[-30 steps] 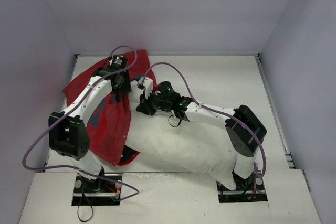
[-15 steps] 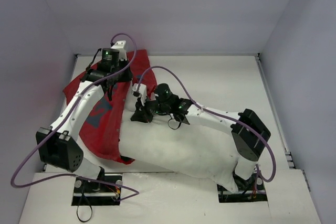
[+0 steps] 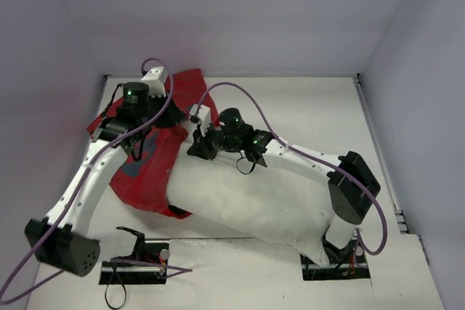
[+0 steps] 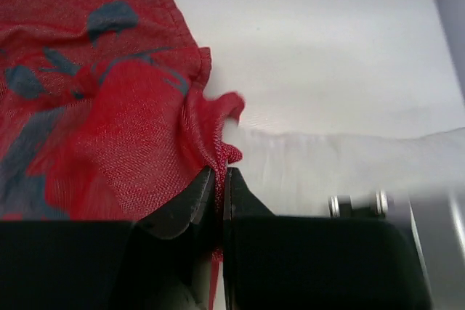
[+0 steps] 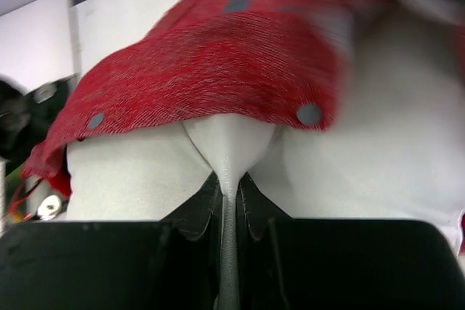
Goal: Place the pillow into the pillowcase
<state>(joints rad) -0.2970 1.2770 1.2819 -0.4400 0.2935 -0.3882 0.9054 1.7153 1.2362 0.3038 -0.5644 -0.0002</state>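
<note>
While the left gripper (image 4: 220,188) is pinching the bunched hem of the red printed fabric pillowcase (image 3: 149,172) with its jaws pressed together, the right gripper (image 5: 229,192) is clamping a raised fold of the large white stuffed pillow (image 3: 254,201) between its closed jaws. The pillow is lying slantwise across the white desk (image 3: 305,110), running from the near right corner by the right arm's base toward the middle of the left half. The pillowcase is lying crumpled along the desk's left side, its far tip reaching the far edge. Red cloth is draping over the top of the pillow's left end, and a red strip is showing beneath that end's near corner. Both grippers are meeting close together where cloth and pillow overlap.
</note>
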